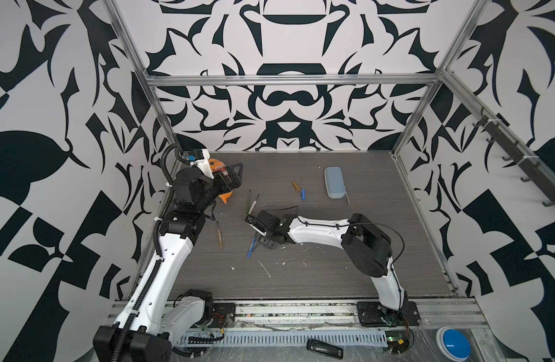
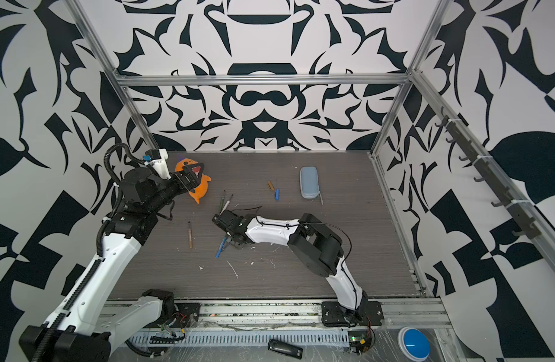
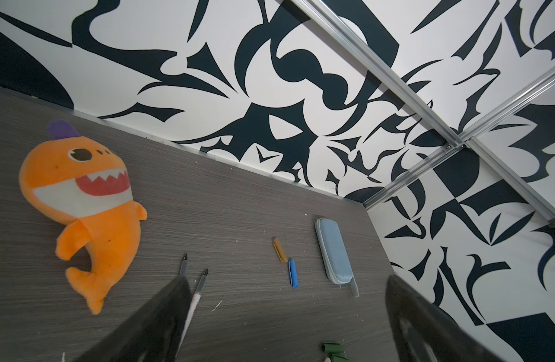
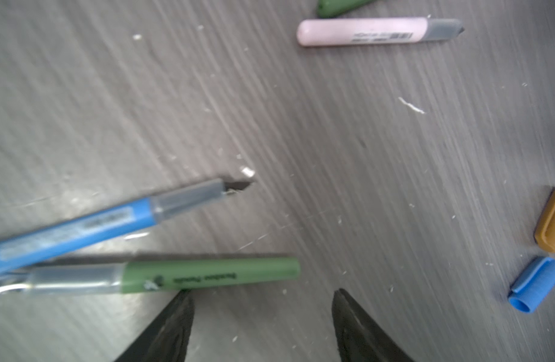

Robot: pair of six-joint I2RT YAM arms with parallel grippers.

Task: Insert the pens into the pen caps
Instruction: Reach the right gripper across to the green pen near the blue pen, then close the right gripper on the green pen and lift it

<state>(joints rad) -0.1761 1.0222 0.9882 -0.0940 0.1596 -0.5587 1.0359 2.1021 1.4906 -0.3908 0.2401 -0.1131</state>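
A blue pen (image 4: 81,228) and a green pen (image 4: 207,275) lie crossed on the table, just ahead of my right gripper (image 4: 262,296). It is open and empty, low over the middle of the table (image 1: 254,230). A white-pink pen (image 4: 364,31) lies farther off beside another green pen (image 1: 248,202). An orange-brown pen (image 1: 219,235) lies alone to the left. The orange-brown cap (image 1: 296,185) and the blue cap (image 1: 303,194) lie together toward the back. Two green caps (image 3: 332,348) show in the left wrist view. My left gripper (image 1: 237,175) is raised at the back left, wide open and empty.
An orange shark plush (image 2: 200,185) lies at the back left under the left gripper. A pale blue zip case (image 1: 334,181) sits at the back right of the caps. White flecks (image 1: 265,269) are scattered over the front of the table.
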